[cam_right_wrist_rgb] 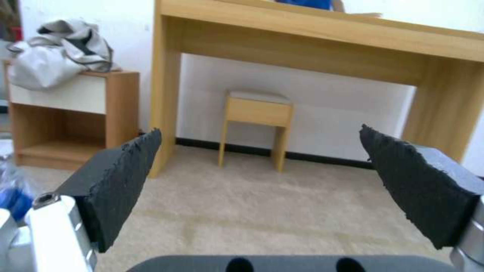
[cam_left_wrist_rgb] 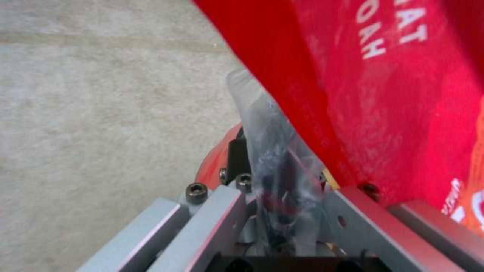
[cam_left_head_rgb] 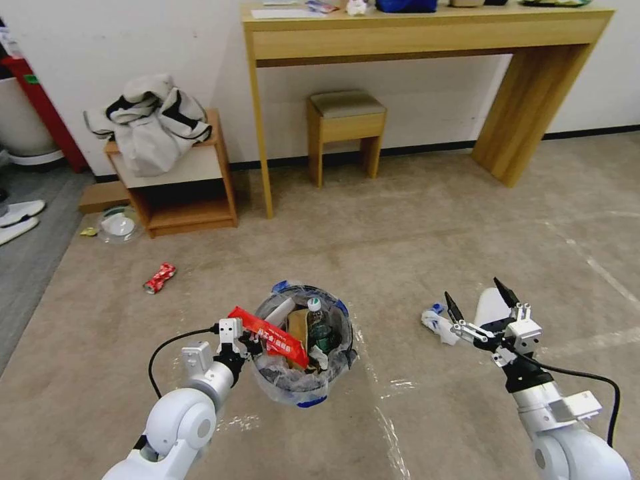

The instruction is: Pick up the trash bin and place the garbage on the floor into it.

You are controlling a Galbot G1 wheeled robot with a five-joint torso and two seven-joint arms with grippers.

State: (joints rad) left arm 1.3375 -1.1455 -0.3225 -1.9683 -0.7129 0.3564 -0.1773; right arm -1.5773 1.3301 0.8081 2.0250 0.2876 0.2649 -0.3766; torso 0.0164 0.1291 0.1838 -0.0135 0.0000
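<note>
We see the left gripper [cam_left_head_rgb: 248, 341] clamped on the rim of the trash bin [cam_left_head_rgb: 303, 390], which holds a red wrapper [cam_left_head_rgb: 270, 337], a bottle [cam_left_head_rgb: 319, 327] and a carton [cam_left_head_rgb: 297, 333]. The right gripper [cam_left_head_rgb: 481, 301], fingers apart and holding nothing, hovers above a slipper [cam_left_head_rgb: 490, 308] on the carpet [cam_left_head_rgb: 400, 233]; a crushed can [cam_left_head_rgb: 159, 277] lies well apart.

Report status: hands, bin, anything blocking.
Left hand shut on bin rim. Right hand open, empty. Can and tissue on floor.
</note>
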